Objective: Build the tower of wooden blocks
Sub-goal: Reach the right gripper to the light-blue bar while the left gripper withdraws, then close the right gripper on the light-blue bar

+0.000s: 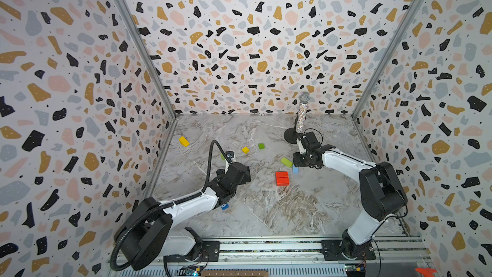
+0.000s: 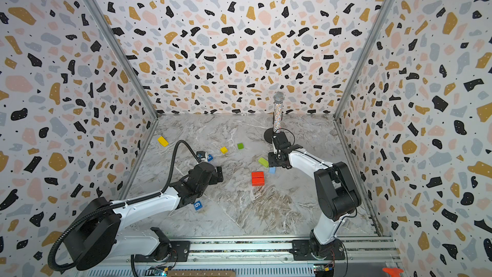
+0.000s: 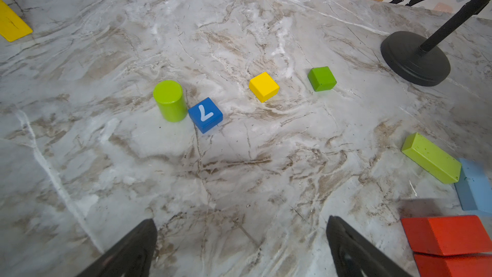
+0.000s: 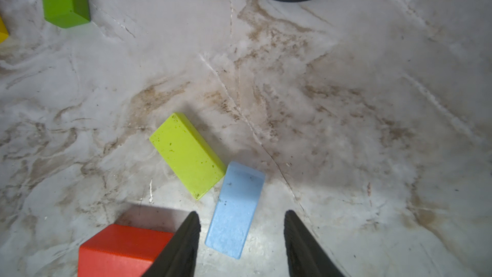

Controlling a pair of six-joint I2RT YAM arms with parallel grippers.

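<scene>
The wood blocks lie scattered on the marble floor, and no tower is in view. Two red bricks (image 1: 282, 178) sit together mid-floor. Beside them lies a light blue brick (image 4: 235, 209), one end touching a lime brick (image 4: 187, 155). My right gripper (image 4: 242, 212) hangs low over the light blue brick, its jaws half-closed on either side with gaps showing, so it is open. My left gripper (image 3: 241, 219) is wide open over bare floor. Ahead of it stand a lime cylinder (image 3: 170, 99), a blue numbered cube (image 3: 205, 115), a yellow cube (image 3: 263, 86) and a green cube (image 3: 322, 78).
A glittery microphone (image 1: 302, 114) on a round black base (image 1: 291, 135) stands just behind the right arm. A yellow brick (image 1: 183, 141) lies near the left wall. Another blue numbered cube (image 2: 197, 205) sits under the left forearm. Patterned walls close in three sides.
</scene>
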